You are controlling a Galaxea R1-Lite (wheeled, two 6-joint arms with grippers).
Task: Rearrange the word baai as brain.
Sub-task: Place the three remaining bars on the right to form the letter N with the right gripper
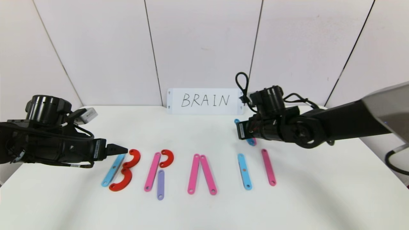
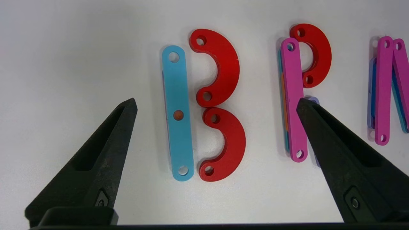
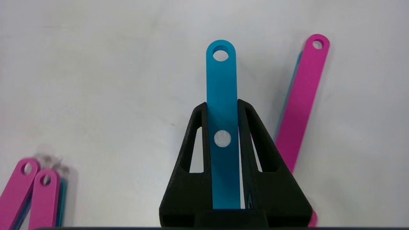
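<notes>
The letters lie in a row on the white table. A light-blue bar [image 1: 112, 171] with two red hooks [image 1: 132, 158] makes a B. A pink bar [image 1: 152, 172], a red hook [image 1: 166, 158] and a purple bar [image 1: 160, 184] make an R. Two pink bars [image 1: 193, 174] lean together as an A. To their right lie a light-blue bar [image 1: 244, 171] and a pink bar [image 1: 268, 167]. My left gripper [image 2: 216, 101] is open and empty, hovering over the B. My right gripper [image 3: 222, 103] is shut on another blue bar [image 3: 221, 80], held above the table behind the right-hand pieces.
A white card [image 1: 204, 101] with handwritten "BRAIN" stands against the back wall. The table [image 1: 204, 210] is bounded by white wall panels behind. A black cable [image 1: 242, 80] loops above the right wrist.
</notes>
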